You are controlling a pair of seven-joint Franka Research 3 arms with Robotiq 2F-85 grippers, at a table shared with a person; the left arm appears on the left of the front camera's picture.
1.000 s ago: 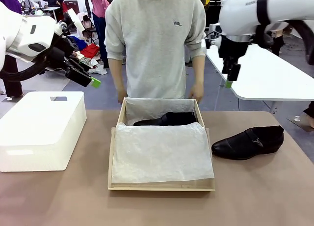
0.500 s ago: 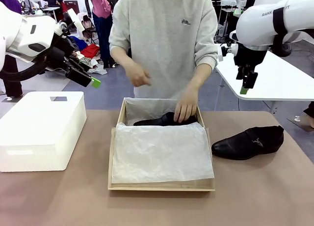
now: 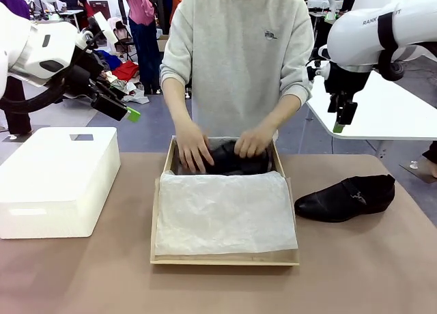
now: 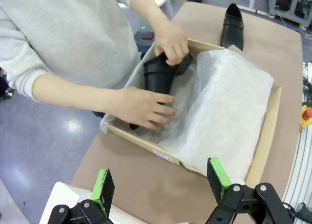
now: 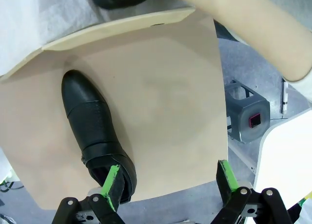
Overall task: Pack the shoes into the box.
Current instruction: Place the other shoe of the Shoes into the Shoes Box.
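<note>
The table (image 3: 382,273) carries the whole job, with a white foam box (image 3: 58,181) at its left that plays no part; the box (image 3: 154,218) sits mid-table with its flap open, and white tissue paper (image 3: 225,215) covers its near part; the step in hand looks like settling the first of the shoes; that first shoe (image 3: 229,160) lies in the far end of the box, with one hand (image 3: 194,150) of the person pressed on it and the other hand (image 3: 252,142) gripping it at the right; I judge the task about halfway done, since the second shoe (image 3: 345,198) lies on the table just right of the box, apart from it, toe pointing left toward the box.

The next move probably calls for lifting that second shoe and laying it beside its mate, once the hands leave the box; the tissue may need folding aside.

The right gripper (image 5: 169,180) hangs high over the table's far right with its jaws spread and nothing between them; in the right wrist view the second shoe lies below, its heel end behind one green pad (image 5: 113,179), so a descent and a small shift would be needed; the left gripper (image 4: 161,180) hangs high at the far left, jaws spread and empty, looking down at the box's far end, well apart from both shoes.
</note>
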